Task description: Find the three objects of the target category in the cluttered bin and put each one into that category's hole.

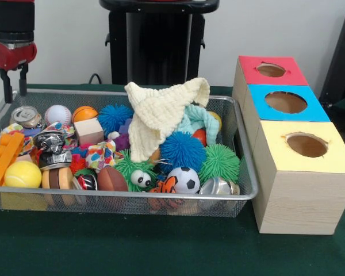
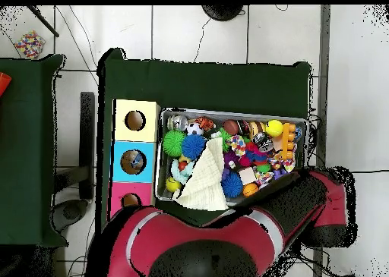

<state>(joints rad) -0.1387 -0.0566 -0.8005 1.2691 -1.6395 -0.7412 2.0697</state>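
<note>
The wire-mesh bin point(image 1: 132, 197) sits on the green table, heaped with toys. It also shows in the overhead view point(image 2: 228, 112). The hole point(image 1: 271, 70) is in the red top of the farthest wooden box, to the right of the bin; from overhead it is the red box's hole point(image 2: 131, 199). My gripper point(image 1: 15, 86) hangs open and empty above the bin's far left corner, over a crushed can point(image 1: 26, 117). In the overhead view my arm point(image 2: 304, 198) hides the gripper.
A cream knitted cloth point(image 1: 161, 112) drapes over the bin's middle. Around it lie a baseball point(image 1: 58, 114), an orange basketball point(image 1: 84, 112), a yellow ball point(image 1: 22, 173), a soccer ball point(image 1: 186, 179), blue point(image 1: 181, 150) and green point(image 1: 219, 162) spiky balls. Blue-topped point(image 1: 286, 102) and yellow-topped point(image 1: 306, 145) boxes stand nearer.
</note>
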